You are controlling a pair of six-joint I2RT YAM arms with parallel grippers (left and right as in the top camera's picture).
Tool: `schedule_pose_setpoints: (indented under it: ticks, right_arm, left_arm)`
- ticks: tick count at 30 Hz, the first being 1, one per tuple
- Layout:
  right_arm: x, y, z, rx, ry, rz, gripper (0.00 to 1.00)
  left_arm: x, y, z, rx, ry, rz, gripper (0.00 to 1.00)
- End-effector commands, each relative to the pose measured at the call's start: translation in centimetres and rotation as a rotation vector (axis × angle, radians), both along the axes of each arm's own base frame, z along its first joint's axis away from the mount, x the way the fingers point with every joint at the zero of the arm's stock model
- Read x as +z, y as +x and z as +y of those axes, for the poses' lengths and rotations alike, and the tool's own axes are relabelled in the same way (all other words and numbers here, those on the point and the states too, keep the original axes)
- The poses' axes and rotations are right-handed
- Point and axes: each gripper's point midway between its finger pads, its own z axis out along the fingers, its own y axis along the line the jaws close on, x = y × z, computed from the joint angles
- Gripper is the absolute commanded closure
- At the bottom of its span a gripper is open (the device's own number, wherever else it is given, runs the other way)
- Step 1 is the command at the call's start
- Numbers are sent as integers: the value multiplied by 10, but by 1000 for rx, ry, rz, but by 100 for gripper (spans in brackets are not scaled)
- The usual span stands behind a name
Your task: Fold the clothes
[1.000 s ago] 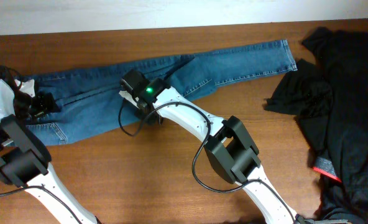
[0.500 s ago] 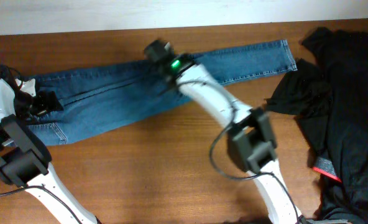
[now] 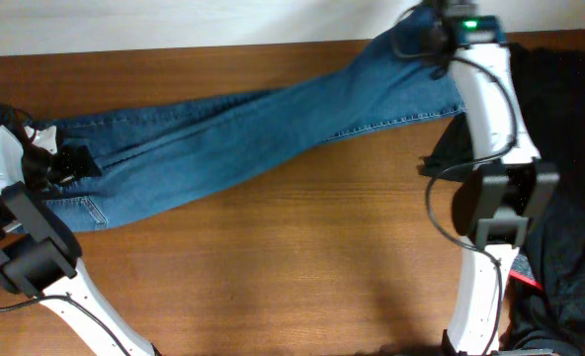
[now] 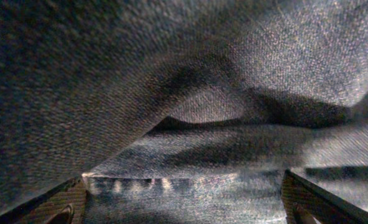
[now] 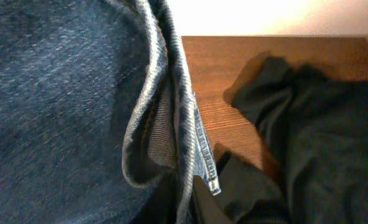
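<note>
Spanning the far edge of the wooden desk (image 3: 273, 257), faded blue denim jeans (image 3: 223, 138) sit clamped in the right claw (image 3: 423, 32).

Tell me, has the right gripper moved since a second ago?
Yes. The right gripper swung rightward from mid-table to the table's far edge, beside the black clothes, dragging a jeans leg along.

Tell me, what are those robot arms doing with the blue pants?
Two robot arms are working on folding the jeans, stretched across the table. The right fingers pinch a leg end at the far edge. The left fingers sit at the waist end; they're wide open. Black clothes lie piled on the right.
</note>
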Motion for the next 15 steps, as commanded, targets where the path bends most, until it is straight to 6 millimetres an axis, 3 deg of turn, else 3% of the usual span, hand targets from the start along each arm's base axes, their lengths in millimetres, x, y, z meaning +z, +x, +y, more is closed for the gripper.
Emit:
schedule_pose_setpoints:
  ticks: [1,4,15]
  right_arm:
    - [7,3,-17,25,132,-44,87]
    - [-16,-3,-29,12,241,-2,86]
    - [-121,-13,-28,-61,324,201,80]
  left_arm:
    - [-12,-6,-17,10,-110,14,1]
    - [-12,-7,-20,15,-124,19,1]
    - [-11,-13,-23,15,-137,43,1]
